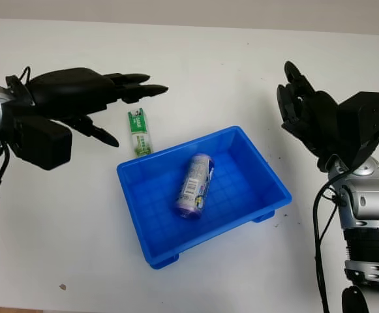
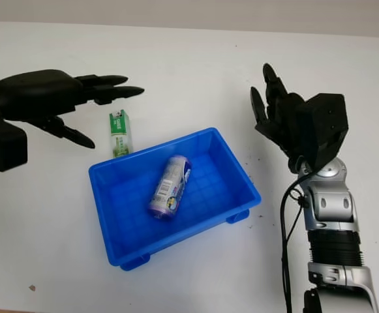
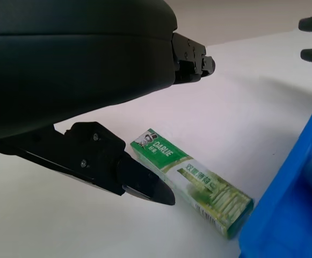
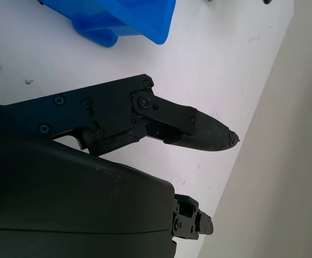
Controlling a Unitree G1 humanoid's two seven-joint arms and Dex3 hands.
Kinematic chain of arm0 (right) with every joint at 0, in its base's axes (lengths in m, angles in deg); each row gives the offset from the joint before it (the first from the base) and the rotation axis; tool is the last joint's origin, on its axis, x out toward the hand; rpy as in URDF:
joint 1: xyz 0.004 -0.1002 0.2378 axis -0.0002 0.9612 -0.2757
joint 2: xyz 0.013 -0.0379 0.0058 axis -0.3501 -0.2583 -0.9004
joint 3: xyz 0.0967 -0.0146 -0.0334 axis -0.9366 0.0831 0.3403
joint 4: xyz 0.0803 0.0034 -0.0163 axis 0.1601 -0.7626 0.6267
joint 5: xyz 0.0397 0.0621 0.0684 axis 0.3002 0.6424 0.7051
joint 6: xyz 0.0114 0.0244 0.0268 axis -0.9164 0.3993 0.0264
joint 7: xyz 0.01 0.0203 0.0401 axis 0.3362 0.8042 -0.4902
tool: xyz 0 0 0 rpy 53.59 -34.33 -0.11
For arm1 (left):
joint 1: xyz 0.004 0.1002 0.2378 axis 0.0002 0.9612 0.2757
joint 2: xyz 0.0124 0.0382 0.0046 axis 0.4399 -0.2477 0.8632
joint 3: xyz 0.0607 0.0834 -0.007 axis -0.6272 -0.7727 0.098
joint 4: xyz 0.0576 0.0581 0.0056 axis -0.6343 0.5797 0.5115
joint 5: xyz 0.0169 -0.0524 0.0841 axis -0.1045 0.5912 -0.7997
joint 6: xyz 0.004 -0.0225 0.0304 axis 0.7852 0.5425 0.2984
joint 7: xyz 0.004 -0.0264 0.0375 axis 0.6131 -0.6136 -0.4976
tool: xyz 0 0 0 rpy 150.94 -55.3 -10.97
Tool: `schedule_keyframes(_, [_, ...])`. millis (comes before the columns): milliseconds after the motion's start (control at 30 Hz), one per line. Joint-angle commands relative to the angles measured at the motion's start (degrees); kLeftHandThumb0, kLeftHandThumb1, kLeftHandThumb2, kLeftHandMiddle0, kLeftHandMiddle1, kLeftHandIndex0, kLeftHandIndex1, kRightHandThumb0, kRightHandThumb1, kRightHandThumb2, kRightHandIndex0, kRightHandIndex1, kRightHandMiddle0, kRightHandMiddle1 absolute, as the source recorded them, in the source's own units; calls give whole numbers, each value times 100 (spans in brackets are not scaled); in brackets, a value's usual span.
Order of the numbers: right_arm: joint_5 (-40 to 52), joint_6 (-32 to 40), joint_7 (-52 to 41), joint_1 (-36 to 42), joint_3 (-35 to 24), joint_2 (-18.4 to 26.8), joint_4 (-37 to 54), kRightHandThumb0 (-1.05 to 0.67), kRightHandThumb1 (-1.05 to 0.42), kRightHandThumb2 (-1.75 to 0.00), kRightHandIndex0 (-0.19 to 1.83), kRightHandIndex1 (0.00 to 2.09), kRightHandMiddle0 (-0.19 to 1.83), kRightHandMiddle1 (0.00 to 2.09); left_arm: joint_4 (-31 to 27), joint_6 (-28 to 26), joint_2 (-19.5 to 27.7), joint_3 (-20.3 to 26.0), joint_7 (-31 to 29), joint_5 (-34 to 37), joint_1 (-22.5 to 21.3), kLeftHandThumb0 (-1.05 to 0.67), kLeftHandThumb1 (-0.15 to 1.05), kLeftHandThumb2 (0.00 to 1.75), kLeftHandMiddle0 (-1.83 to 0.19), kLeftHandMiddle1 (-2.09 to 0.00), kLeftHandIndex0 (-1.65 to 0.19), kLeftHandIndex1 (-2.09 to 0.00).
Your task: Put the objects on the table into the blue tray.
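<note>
A green and white toothpaste box (image 1: 139,132) lies flat on the white table just beyond the far left corner of the blue tray (image 1: 151,171). The wrist view shows the toothpaste box (image 3: 198,183) beside the tray wall (image 3: 292,193). Inside the tray lies a purple and white can (image 1: 194,185) on its side. My left hand (image 1: 127,107) is open and hovers above and just left of the box, its fingers (image 1: 143,90) reaching over it without touching. My right hand (image 1: 297,98) is open and raised to the right of the tray, holding nothing.
The white table (image 1: 228,72) stretches behind and around the tray. A small brown speck (image 1: 62,286) lies near the front left edge. The table's far edge (image 4: 263,107) runs close behind my right hand.
</note>
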Motion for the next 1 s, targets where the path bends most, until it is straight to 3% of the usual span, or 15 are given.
schedule_keyframes(0, [26,-49,-12,-56,-36,40,-14,-65,-105,-68,-19,3,-16,5,52,211,151,-155,362,-344,-173,-18,92,6,-4,-7,-4,-6])
schedule_keyframes(167, [28,-26,3,-59,-46,39,-3,-65,-105,-68,-19,3,-17,5,75,631,224,-504,1576,-1441,-285,-19,95,7,-3,-6,-5,-6])
schedule_keyframes(400, [32,7,32,-23,-55,36,65,-64,-105,-68,-19,3,-16,5,169,715,223,-962,2425,-2237,-405,-11,103,8,-4,-6,-6,-6])
schedule_keyframes(600, [9,22,105,4,-44,19,119,-65,-105,-68,-17,5,-15,6,225,749,220,-1408,3384,-2972,-514,1,105,32,-11,-7,-12,-8])
schedule_keyframes(900, [44,55,100,104,-48,12,230,-64,-105,-70,-18,5,-16,5,379,117,205,-2922,6432,-5137,-1007,-2,105,22,-30,-14,-28,-18])
schedule_keyframes(933, [56,78,115,108,-57,0,246,-64,-105,-70,-18,5,-15,5,452,45,175,-3079,6786,-5282,-1056,-1,105,25,-32,-19,-28,-25])
schedule_keyframes(967, [67,81,125,113,-64,-10,255,-64,-105,-70,-18,5,-15,5,508,-68,148,-3260,7138,-5459,-1110,-1,105,30,-26,-42,-15,-60])
